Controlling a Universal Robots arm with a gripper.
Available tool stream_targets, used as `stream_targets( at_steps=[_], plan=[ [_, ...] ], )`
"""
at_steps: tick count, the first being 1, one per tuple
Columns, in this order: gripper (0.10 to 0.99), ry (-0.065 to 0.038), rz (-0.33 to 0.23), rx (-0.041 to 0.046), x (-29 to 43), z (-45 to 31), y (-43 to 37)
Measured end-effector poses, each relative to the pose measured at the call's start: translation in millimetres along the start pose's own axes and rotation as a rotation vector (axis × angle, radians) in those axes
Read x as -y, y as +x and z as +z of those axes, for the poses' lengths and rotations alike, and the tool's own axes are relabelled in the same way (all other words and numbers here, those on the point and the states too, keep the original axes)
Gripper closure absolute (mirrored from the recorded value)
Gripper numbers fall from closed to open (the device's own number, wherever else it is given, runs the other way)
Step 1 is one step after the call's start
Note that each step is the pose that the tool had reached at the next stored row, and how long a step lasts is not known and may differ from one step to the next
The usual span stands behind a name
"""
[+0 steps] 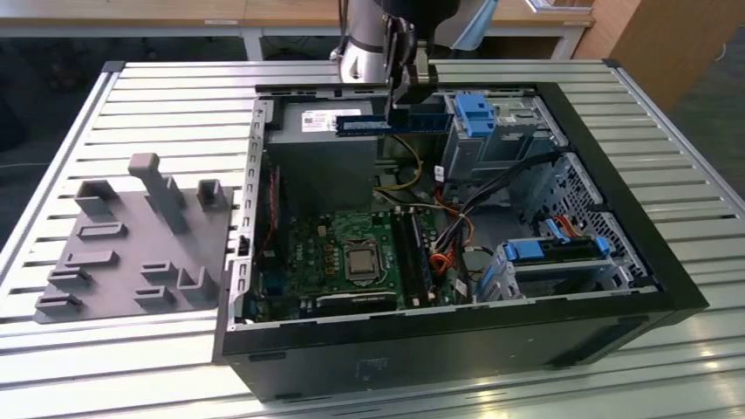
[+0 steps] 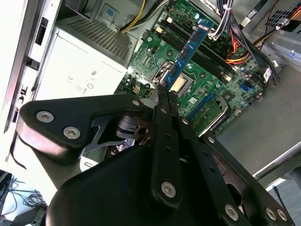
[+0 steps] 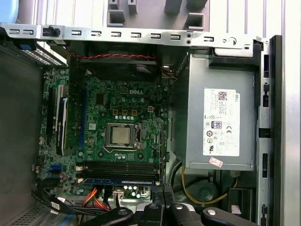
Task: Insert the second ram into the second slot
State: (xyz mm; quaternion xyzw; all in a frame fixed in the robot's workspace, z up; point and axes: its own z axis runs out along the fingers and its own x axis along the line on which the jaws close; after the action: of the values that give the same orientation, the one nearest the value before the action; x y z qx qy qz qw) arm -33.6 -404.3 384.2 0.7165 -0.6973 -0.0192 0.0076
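Note:
In the exterior view my gripper (image 1: 403, 106) hangs over the far end of the open computer case, shut on the second ram (image 1: 363, 124), a blue stick with a pale label held level beside the power supply. The second wrist view shows the fingertips (image 2: 161, 89) pinched on the ram (image 2: 188, 49), which reaches out over the motherboard. The black memory slots (image 1: 410, 253) lie lower and nearer, beside the processor (image 1: 362, 259). In the first wrist view a blue strip (image 3: 117, 180) runs along the slots (image 3: 120, 168); I cannot tell whether it is the held stick's edge.
The grey power supply (image 1: 320, 157) sits to one side of the ram. Blue drive brackets (image 1: 477, 112) and orange and black cables (image 1: 460, 218) crowd the exterior view's right side of the case. A grey fixture with posts (image 1: 128, 240) lies on the slatted table at the exterior view's left.

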Motion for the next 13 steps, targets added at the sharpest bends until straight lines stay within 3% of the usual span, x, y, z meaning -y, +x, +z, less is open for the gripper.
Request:
stream_targets(
  at_steps=[2, 13],
  plan=[
    [0.969, 0.0, 0.0, -0.0077, -0.2, -0.1, 6.9],
    [0.969, 0.0, 0.0, -0.0095, -0.3, -0.2, 9.9]
  ],
)
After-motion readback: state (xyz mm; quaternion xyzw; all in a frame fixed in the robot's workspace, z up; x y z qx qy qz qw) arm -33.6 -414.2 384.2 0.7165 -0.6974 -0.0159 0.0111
